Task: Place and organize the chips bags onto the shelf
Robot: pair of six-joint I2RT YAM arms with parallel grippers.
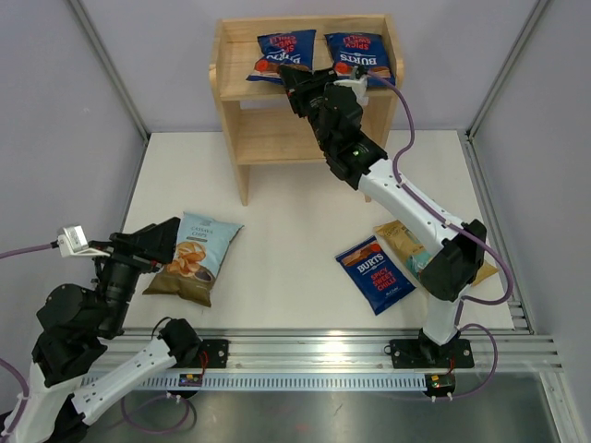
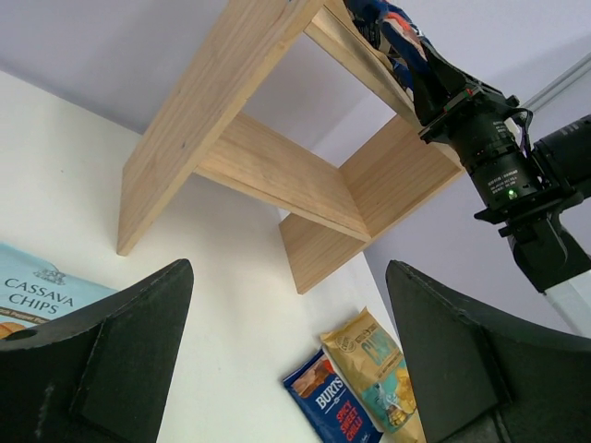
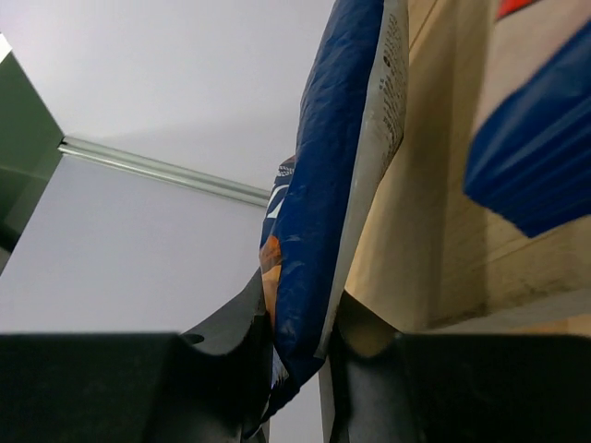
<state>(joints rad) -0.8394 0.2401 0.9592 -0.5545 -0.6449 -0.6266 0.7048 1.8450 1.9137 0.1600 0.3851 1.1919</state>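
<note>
**Right tool pinches a bag at the top tier; left tool spread and empty**

The overhead view shows the right tool reached up to the top tier of the shelf. It meets the near edge of a dark blue bag. A second dark blue bag lies just to that tool's right on the same tier. This view does not show how the jaws stand.

The right wrist view settles it. The right tool is pressed onto the lower edge of the dark blue bag, which rises straight out from between the fingers, close against the wood of the shelf. A corner of the second dark blue bag shows to the upper right.

The left tool is high over the desk, its jaws spread with nothing between them. From above, the pale blue-white bag lies flat just beyond its fingertips. In the left wrist view only a corner of that bag shows, beside the left finger. That view looks across between the fingers at the shelf. Farther ahead on the desk, the third dark blue bag and the tan-yellow bag lie side by side, touching.
</note>
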